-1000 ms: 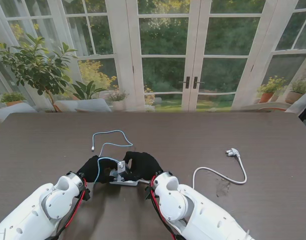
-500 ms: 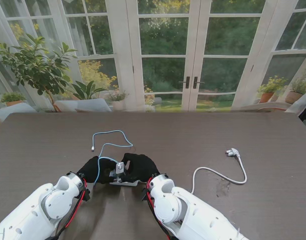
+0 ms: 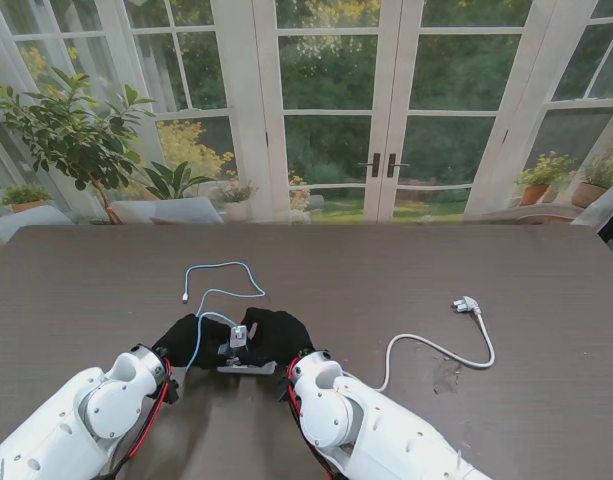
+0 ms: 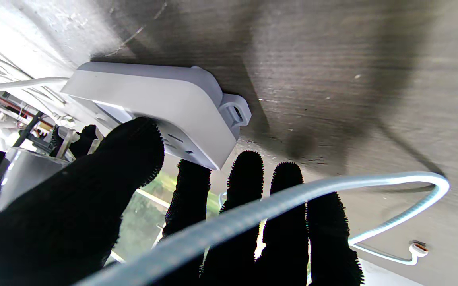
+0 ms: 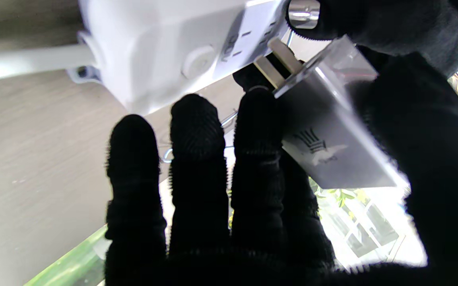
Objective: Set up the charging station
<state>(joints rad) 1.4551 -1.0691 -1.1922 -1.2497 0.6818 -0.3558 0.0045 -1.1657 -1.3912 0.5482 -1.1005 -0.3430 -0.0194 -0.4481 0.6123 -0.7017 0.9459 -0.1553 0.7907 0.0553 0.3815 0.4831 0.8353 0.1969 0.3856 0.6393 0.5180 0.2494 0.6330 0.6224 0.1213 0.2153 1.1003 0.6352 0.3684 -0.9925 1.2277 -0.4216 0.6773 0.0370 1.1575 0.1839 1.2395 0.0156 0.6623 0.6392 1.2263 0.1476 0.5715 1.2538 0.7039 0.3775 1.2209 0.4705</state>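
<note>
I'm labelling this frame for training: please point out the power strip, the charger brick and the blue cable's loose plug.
power strip [image 4: 161, 99]: left wrist view, its white side wall.
charger brick [image 5: 328, 139]: right wrist view, its flat printed face.
blue cable's loose plug [image 3: 186, 297]: stand view, the connector tip.

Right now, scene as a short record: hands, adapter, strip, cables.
right hand: shut on charger adapter, prongs bare, at the strip's sockets
left hand: thumb on power strip, bracing it
blue cable: loops away from the hands, free end on table
strip plug: lying loose, right side
</note>
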